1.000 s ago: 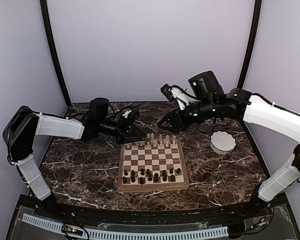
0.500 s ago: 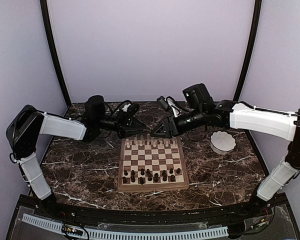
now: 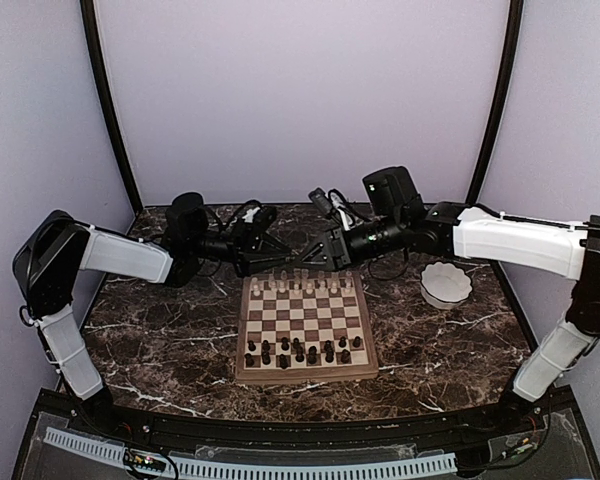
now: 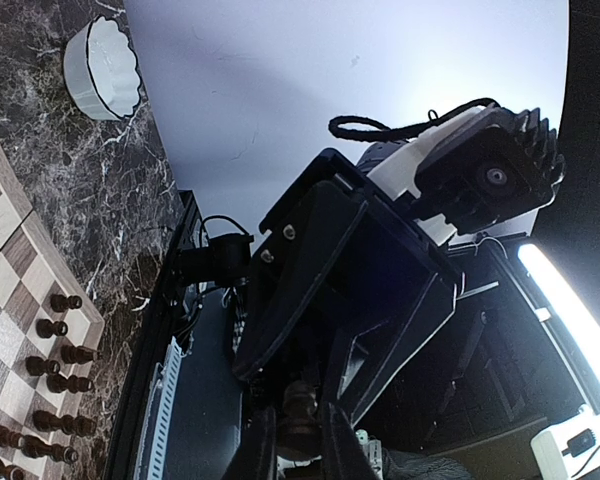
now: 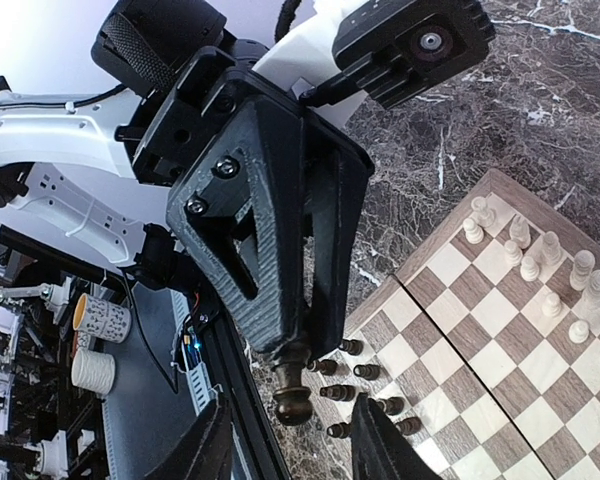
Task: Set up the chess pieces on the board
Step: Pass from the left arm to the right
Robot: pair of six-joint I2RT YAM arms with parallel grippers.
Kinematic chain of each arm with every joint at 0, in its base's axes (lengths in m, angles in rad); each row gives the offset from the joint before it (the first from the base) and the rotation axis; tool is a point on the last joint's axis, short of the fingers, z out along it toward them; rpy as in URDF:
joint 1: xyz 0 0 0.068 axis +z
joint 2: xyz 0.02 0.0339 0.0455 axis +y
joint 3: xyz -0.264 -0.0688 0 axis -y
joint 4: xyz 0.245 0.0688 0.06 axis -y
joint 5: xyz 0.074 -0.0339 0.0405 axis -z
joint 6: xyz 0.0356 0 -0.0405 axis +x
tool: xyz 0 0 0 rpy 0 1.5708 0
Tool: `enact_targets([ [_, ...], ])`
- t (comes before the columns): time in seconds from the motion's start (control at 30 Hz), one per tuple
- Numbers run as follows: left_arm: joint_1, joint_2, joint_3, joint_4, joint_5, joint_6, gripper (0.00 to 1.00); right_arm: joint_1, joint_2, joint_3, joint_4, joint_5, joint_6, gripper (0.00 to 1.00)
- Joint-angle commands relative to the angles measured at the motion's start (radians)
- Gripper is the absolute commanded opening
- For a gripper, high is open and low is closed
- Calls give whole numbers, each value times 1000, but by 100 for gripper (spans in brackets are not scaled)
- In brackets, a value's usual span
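Centring the right gripper's (image 5: 298, 445) parted jaws on the dark piece (image 5: 293, 388), clamped in the left gripper's (image 5: 291, 352) jaws at twelve o'clock of the board (image 3: 305, 373), should prevent slips.

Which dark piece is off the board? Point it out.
The dark piece pinched in the left gripper, held in the air; the other dark ones visible stand on the board.

Pale lilac walls (image 3: 300, 90), dark white-veined marble table (image 3: 150, 340), black curved poles (image 3: 108, 110) in the back corners, white perforated strip (image 3: 250, 466) along the near edge, bright light bar (image 4: 570, 310), two mugs (image 5: 100, 320) beyond.
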Motion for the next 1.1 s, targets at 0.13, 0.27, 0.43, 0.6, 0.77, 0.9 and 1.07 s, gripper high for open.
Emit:
enact_targets([
  [0.13, 1, -9, -14, 51, 6, -9, 9, -4, 14, 20, 75, -28, 14, 32],
  [0.27, 0, 0, -10, 59, 9, -17, 9, -4, 15, 18, 87, -29, 19, 32],
  [0.43, 0, 12, -4, 74, 12, -28, 9, -4, 22, 26, 89, -36, 17, 24],
  [0.6, 0, 22, 1, 77, 17, -32, 11, -6, 27, 33, 91, -39, 8, 9],
  [0.77, 1, 26, 16, 28, 20, -3, 22, -6, 32, 68, 28, -17, -23, 3],
  [0.9, 11, -10, 44, -162, 4, 127, 33, -5, 23, 120, -101, 51, -69, 3],
  [1.07, 45, -104, 122, -729, -125, 510, 38, 8, 33, 213, -342, 163, -152, 3],
])
